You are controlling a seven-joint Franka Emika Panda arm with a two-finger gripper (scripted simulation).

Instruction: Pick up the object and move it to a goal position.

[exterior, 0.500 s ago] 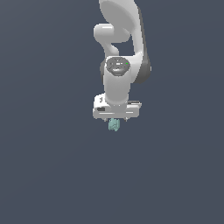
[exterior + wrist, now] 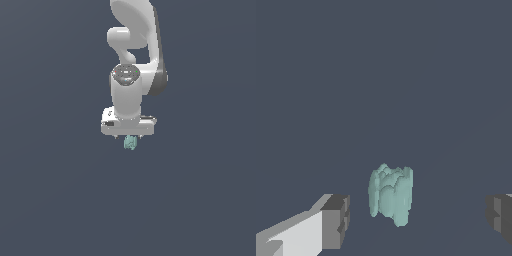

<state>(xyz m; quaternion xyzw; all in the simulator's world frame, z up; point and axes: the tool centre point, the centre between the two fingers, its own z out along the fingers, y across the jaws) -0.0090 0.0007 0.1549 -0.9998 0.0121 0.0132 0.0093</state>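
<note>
The object (image 2: pixel 390 194), a small pale teal lumpy chunk, stands upright on the dark floor between my two fingers. Dark floor shows on both sides of it, so neither grey pad (image 2: pixel 336 220) touches it. It stands nearer that pad than the opposite one. My gripper (image 2: pixel 418 219) is open around it. In the exterior view, the white hand points straight down, and the object (image 2: pixel 130 143) pokes out just below my gripper (image 2: pixel 129 137). The fingertips are barely visible there.
A plain dark grey-blue floor (image 2: pixel 60 200) fills everything around the arm. No other objects, walls or edges show. No goal marker is visible in either view.
The hand and wrist have shifted slightly toward the exterior view's left. The object has stayed where it was.
</note>
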